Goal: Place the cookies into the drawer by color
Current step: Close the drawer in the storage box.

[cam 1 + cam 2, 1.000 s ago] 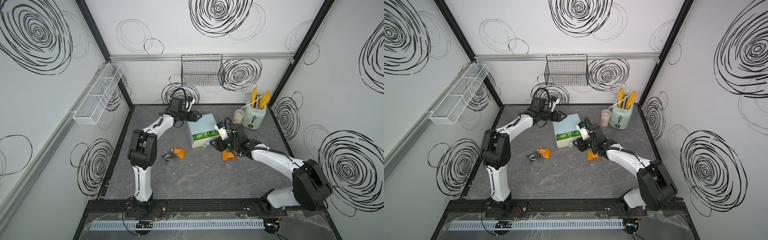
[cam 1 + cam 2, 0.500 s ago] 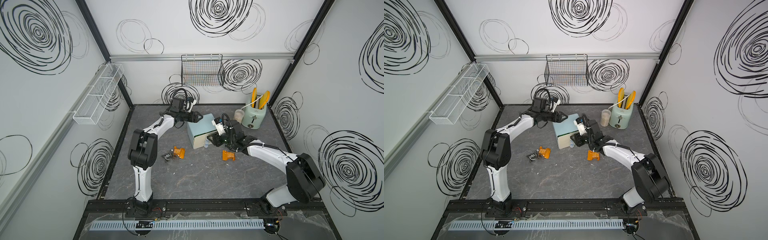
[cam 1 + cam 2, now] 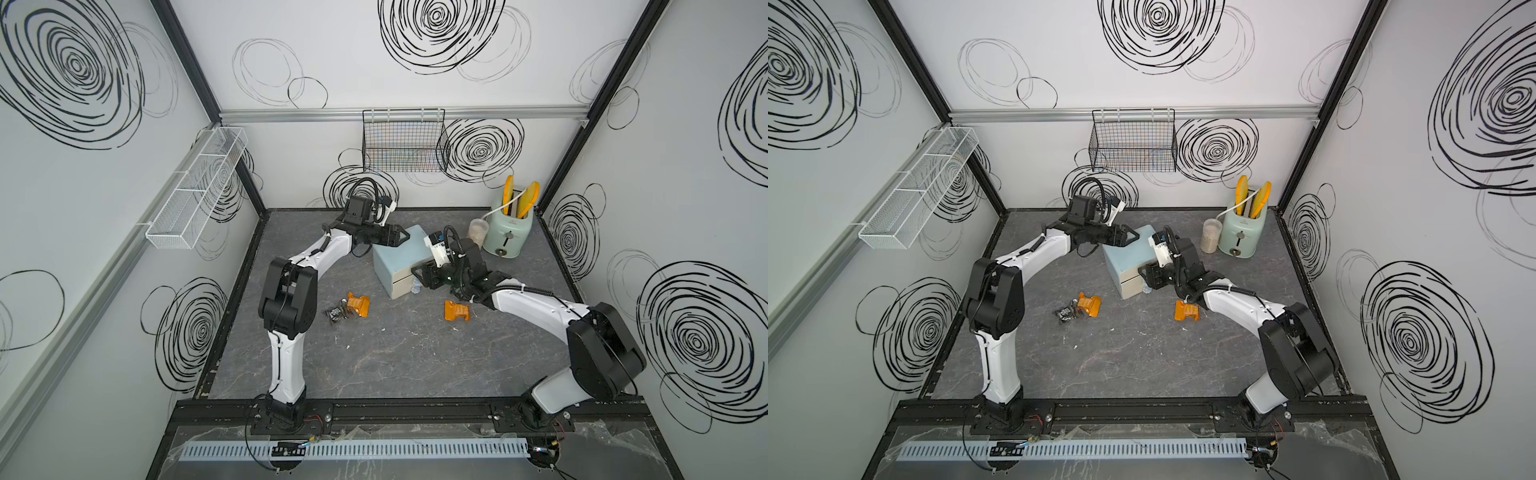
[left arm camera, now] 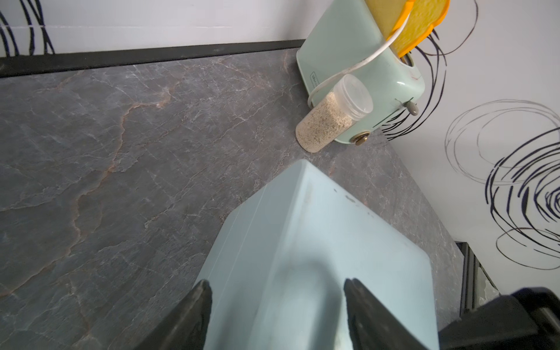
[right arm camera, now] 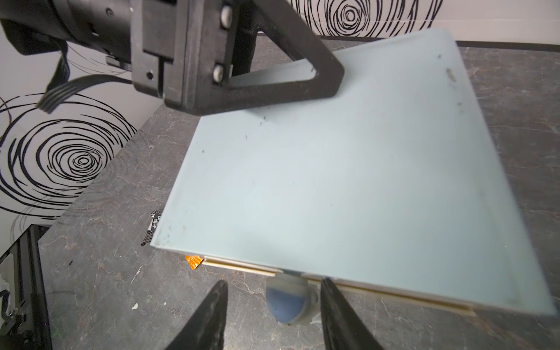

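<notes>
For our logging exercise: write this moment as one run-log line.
left gripper: open, over drawer top | right gripper: open, around top knob | on table: two orange cookies, one black cookie

right wrist: black cookie [image 5: 153,228] mostly hidden behind drawer [image 5: 333,166]; orange cookie [image 5: 194,261] shows only a corner; knob [image 5: 288,303] blurred | left wrist: toast [image 4: 391,18] cut by edge | both top views: black cookie's print unreadable

The right gripper [image 5: 272,286], jaws parted, flanks the round knob [image 5: 288,303] of the drawer [image 5: 333,166].
</notes>
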Available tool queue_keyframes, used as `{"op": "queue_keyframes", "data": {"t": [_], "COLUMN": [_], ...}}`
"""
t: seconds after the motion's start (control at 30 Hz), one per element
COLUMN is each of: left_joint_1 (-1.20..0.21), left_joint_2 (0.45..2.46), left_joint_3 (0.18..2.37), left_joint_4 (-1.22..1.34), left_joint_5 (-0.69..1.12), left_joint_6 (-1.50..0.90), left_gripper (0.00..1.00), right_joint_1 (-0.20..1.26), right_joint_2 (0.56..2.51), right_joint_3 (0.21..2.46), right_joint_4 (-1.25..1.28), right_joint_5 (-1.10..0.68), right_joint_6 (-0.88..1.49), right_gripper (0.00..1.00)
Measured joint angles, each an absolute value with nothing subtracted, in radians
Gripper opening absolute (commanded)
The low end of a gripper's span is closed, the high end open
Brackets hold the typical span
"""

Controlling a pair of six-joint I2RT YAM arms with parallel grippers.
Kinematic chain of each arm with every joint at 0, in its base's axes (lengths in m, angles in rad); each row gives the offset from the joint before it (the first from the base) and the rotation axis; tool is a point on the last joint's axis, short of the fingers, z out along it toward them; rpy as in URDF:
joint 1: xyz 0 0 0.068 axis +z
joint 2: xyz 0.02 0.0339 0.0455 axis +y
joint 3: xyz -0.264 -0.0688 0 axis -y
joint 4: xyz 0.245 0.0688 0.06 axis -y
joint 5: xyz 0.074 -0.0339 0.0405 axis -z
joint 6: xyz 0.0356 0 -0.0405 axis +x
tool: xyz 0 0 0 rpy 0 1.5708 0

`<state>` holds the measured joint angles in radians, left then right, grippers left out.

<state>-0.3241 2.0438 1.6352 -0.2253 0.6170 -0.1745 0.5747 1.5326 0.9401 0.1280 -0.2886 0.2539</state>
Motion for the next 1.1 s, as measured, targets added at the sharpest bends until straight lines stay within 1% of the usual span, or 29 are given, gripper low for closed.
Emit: {"op": "queue_keyframes", "data": {"t": [0.1, 0.23, 0.37, 0.5, 0.63, 0.8, 0.93, 1.1], "left_joint_1": [-0.325, -0.321, -0.308, -0.287, -0.267, -0.244, -0.216, -0.157], "left_joint_2": [2.038, 2.000, 1.895, 1.759, 1.634, 1.504, 1.417, 1.329], "left_joint_3": [1.635, 1.629, 1.586, 1.511, 1.405, 1.268, 1.205, 1.151], "left_joint_4": [-0.237, -0.238, -0.237, -0.230, -0.233, -0.247, -0.293, -0.318], "left_joint_5": [0.587, 0.533, 0.458, 0.395, 0.354, 0.328, 0.328, 0.343], "left_joint_6": [-0.184, -0.194, -0.212, -0.228, -0.244, -0.255, -0.255, -0.241], "left_gripper": [0.85, 0.90, 0.90, 0.90, 0.89, 0.89, 0.89, 0.89], "right_joint_1": [0.575, 0.574, 0.560, 0.514, 0.484, 0.490, 0.517, 0.589], "right_joint_2": [1.504, 1.402, 1.282, 1.232, 1.233, 1.245, 1.277, 1.352], "right_joint_3": [0.918, 0.859, 0.783, 0.716, 0.650, 0.551, 0.498, 0.486], "right_joint_4": [0.148, 0.167, 0.206, 0.241, 0.260, 0.327, 0.396, 0.500], "right_joint_5": [-0.281, -0.248, -0.205, -0.194, -0.210, -0.239, -0.236, -0.186], "right_joint_6": [0.251, 0.246, 0.247, 0.263, 0.265, 0.265, 0.265, 0.265], "right_gripper": [0.58, 0.59, 0.64, 0.65, 0.68, 0.68, 0.67, 0.65]}}
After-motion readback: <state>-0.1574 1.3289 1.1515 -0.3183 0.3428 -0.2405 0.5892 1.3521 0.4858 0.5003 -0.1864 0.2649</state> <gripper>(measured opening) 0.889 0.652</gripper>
